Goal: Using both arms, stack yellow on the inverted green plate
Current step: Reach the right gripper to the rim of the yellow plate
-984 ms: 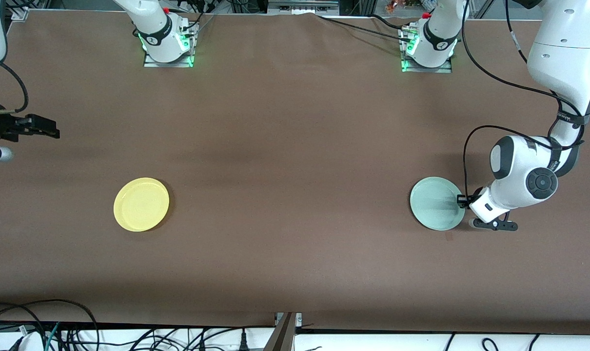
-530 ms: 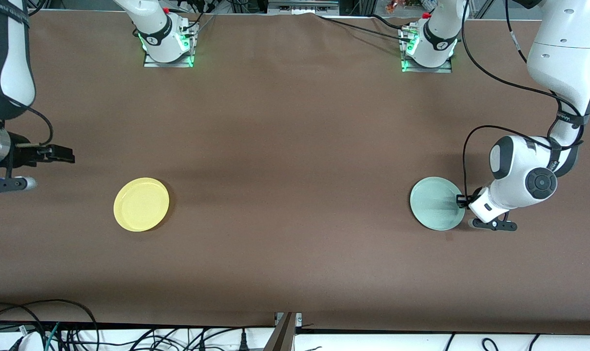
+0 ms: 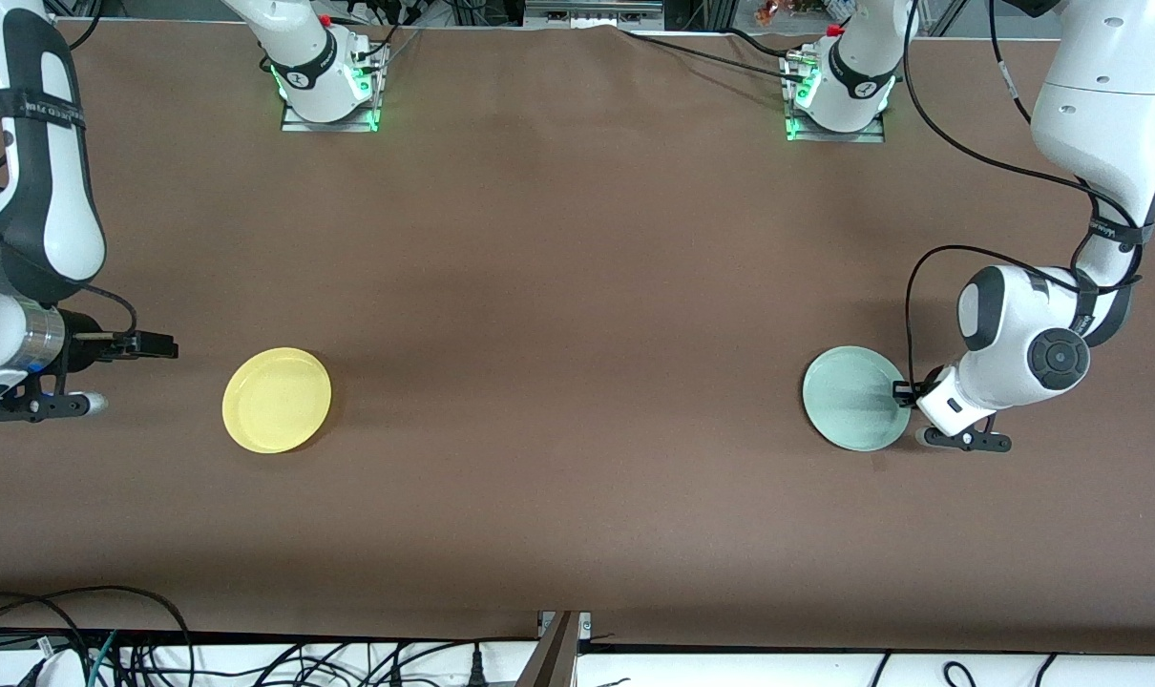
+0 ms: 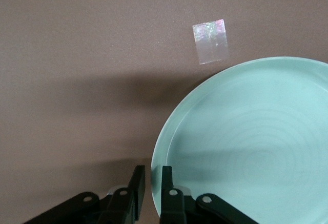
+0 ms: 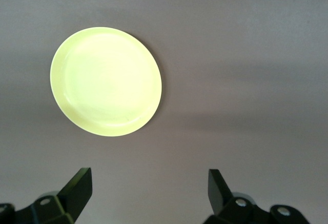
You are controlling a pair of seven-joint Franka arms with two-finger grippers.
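Observation:
The yellow plate [image 3: 277,400] lies rim up on the brown table toward the right arm's end; it also shows in the right wrist view [image 5: 106,81]. My right gripper [image 3: 165,347] is open and empty, well above the table beside the yellow plate, apart from it [image 5: 148,178]. The pale green plate [image 3: 852,398] lies rim up toward the left arm's end. My left gripper [image 3: 906,391] is at the plate's edge. In the left wrist view its two fingers stand close together astride the green plate's [image 4: 256,147] rim, one inside and one outside [image 4: 152,175].
A small piece of clear tape [image 4: 210,41] is stuck to the table beside the green plate. The two arm bases [image 3: 327,86] [image 3: 840,91] stand along the edge farthest from the front camera. Cables hang off the edge nearest to it.
My right arm has swung in from the table's end and come down toward the yellow plate. The left arm and both plates have hardly moved.

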